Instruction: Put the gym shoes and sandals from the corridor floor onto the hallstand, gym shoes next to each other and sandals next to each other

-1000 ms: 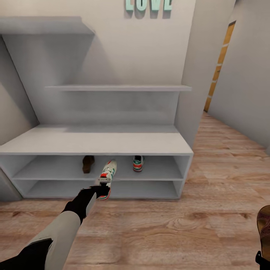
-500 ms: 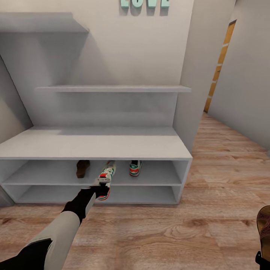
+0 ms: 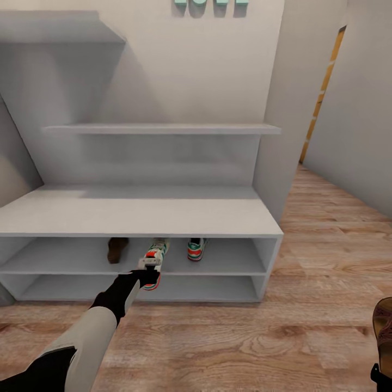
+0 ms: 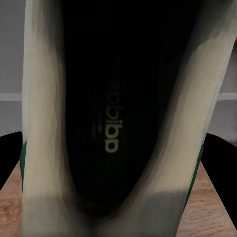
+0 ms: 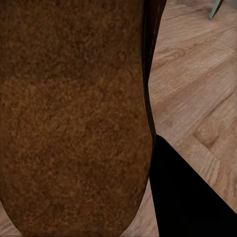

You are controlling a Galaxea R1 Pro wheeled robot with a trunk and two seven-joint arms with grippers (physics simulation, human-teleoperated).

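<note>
My left gripper [image 3: 146,275] is shut on the heel of a white gym shoe [image 3: 154,258] with green stripes. Its toe reaches into the upper low shelf of the pale grey hallstand [image 3: 136,212]. In the left wrist view the shoe's dark insole [image 4: 111,123] lies between black fingers [image 4: 10,160]. The other gym shoe [image 3: 196,249] stands on that same shelf just to the right, and a brown sandal [image 3: 117,249] stands on it to the left. At the lower right, my right gripper [image 3: 380,375] is shut on the second sandal [image 3: 384,325], whose brown footbed [image 5: 74,113] is seen close up.
Wood-plank corridor floor [image 3: 228,337] spreads in front of the rack and runs off to the right past a white wall corner [image 3: 277,136]. A wide bench top and staggered wall shelves [image 3: 163,129] sit above the low shelves. The lower low shelf [image 3: 207,287] holds nothing.
The whole view has shifted: the camera has come closer to the rack. The held gym shoe's toe now sits under the bench top's edge, inside the shelf opening.
</note>
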